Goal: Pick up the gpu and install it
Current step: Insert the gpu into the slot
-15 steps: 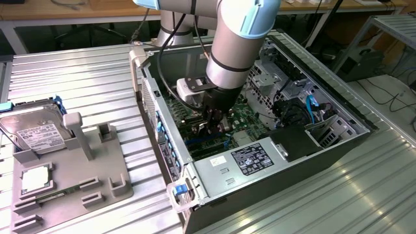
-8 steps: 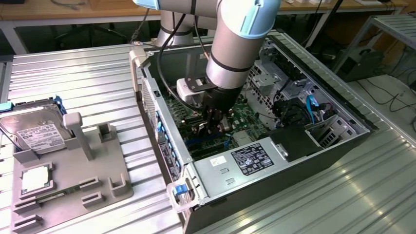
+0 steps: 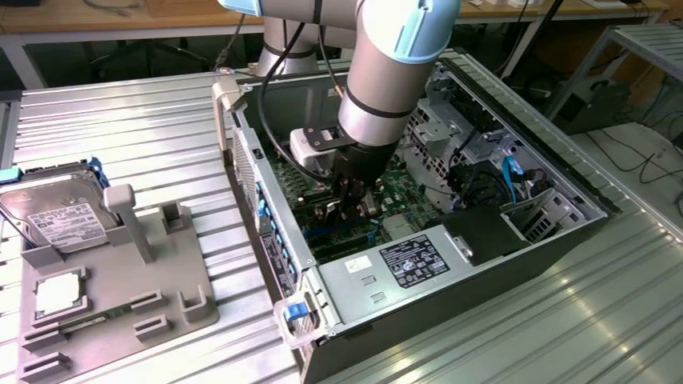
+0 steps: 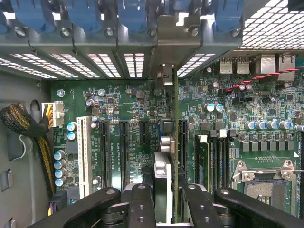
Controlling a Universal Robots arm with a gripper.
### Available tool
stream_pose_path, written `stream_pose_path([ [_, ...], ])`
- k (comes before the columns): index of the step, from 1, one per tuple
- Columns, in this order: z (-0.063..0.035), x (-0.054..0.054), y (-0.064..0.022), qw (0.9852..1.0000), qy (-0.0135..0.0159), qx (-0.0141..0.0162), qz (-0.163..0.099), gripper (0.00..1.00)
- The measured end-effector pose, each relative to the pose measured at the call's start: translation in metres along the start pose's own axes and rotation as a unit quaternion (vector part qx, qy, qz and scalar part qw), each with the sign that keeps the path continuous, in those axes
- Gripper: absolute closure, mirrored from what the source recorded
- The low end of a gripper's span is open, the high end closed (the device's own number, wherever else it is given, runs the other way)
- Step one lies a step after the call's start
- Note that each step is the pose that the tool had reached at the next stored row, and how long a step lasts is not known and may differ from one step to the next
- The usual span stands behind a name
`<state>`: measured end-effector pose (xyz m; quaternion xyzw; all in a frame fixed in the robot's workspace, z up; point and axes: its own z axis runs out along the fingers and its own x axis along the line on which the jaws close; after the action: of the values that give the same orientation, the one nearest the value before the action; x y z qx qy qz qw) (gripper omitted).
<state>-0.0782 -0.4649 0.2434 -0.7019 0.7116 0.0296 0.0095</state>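
Install step: end effector (image 3: 353, 196) clamped on gpu (image 4: 164, 166), motherboard (image 4: 123, 102) just beneath it. Seating looks to need square alignment with the slot.

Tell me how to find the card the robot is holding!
Look into the open computer case, under the big arm. Over the green board, the tool grips a thin card. Unlike the parts lying flat around it, it stands on edge, in line with the long black slots.
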Motion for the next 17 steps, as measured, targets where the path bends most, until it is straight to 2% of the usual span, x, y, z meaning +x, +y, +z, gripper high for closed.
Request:
stream_pose_path([
  [17,-0.001,-0.0007,0.0013,1.0,-0.0001,0.0,-0.001,0.72],
])
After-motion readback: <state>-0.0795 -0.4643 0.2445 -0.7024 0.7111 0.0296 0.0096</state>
